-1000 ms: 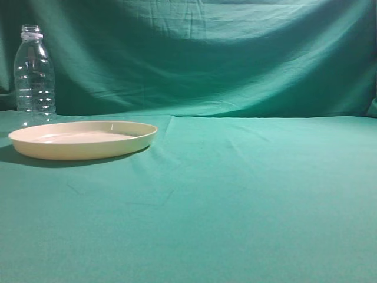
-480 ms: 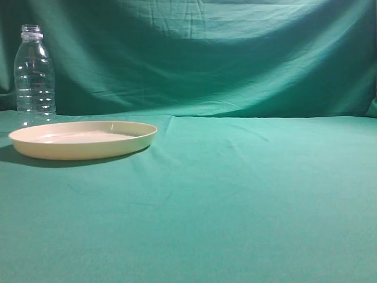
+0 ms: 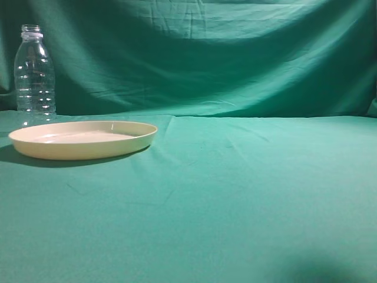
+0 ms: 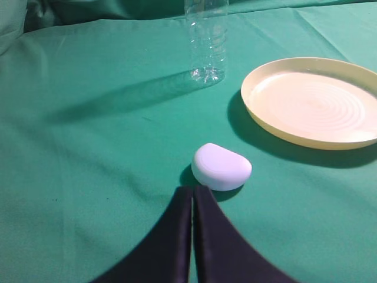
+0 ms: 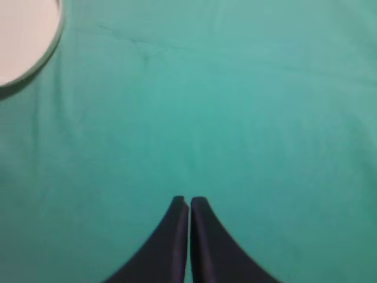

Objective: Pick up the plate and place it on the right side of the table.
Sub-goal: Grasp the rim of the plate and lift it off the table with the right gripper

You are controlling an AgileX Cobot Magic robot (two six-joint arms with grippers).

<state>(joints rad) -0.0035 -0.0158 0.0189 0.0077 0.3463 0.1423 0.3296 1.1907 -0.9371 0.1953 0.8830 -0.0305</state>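
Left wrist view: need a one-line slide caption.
Closed left gripper above the table, near a small white object; plate and clear bottle beyond.

No readable text, labels, brands, numbers or signs anywhere

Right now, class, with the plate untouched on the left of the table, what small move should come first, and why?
Probably open the right gripper and ease it toward the plate. Its fingers are pressed together with nothing between them, and the plate lies flat on the table ahead to its left.
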